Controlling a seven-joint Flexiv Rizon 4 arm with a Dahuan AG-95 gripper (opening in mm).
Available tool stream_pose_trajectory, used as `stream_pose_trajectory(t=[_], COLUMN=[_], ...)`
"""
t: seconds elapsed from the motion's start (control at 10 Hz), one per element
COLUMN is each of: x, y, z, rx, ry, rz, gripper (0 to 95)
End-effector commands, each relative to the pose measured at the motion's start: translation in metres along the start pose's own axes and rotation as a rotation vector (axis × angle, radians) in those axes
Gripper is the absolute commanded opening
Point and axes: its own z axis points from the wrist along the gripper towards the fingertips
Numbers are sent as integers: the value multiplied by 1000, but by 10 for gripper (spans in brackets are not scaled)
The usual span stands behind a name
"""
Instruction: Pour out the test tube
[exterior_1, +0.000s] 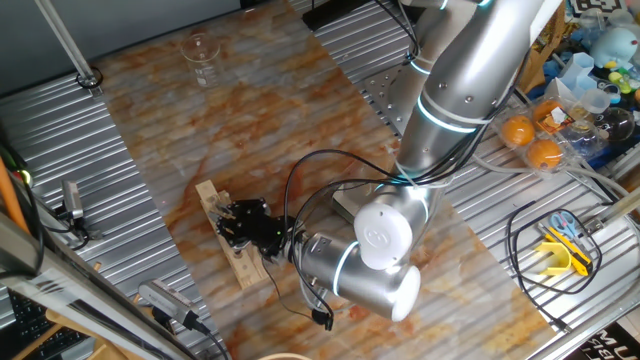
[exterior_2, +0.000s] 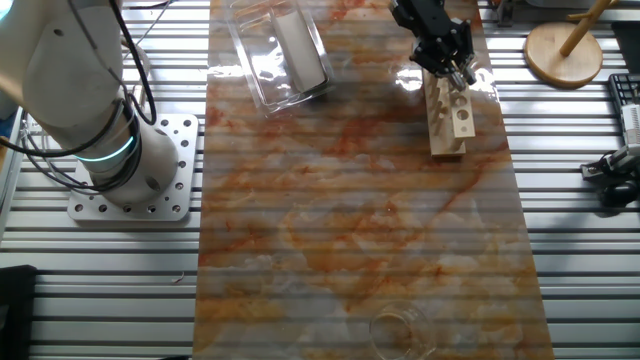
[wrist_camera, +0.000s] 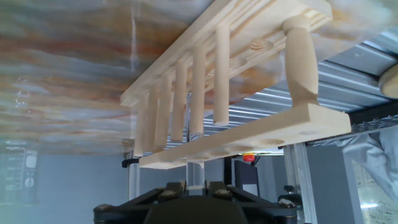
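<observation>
Test tube (wrist_camera: 193, 171) in wooden rack (wrist_camera: 242, 93), at the pincer (exterior_2: 452, 68).

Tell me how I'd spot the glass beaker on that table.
Start from the long marbled orange mat that covers the table's middle. The wooden rack and the robot's fingers sit at one end; the beaker stands alone at the far opposite end. It is the only clear, round, upright vessel there.

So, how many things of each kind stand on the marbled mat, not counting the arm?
Rack: 1
Beaker: 1
Clear box: 1
Total: 3
Any tube in the rack is too unclear to count.
</observation>
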Motion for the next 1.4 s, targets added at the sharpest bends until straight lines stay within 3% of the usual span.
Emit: stream_pose_trajectory(t=[0.1, 0.7, 1.4], x=[0, -5, 6], y=[0, -5, -1], z=[-1, -8, -11], rx=[2, 10, 28], ry=[2, 16, 17], rz=[-4, -59, -62], gripper=[0, 0, 0])
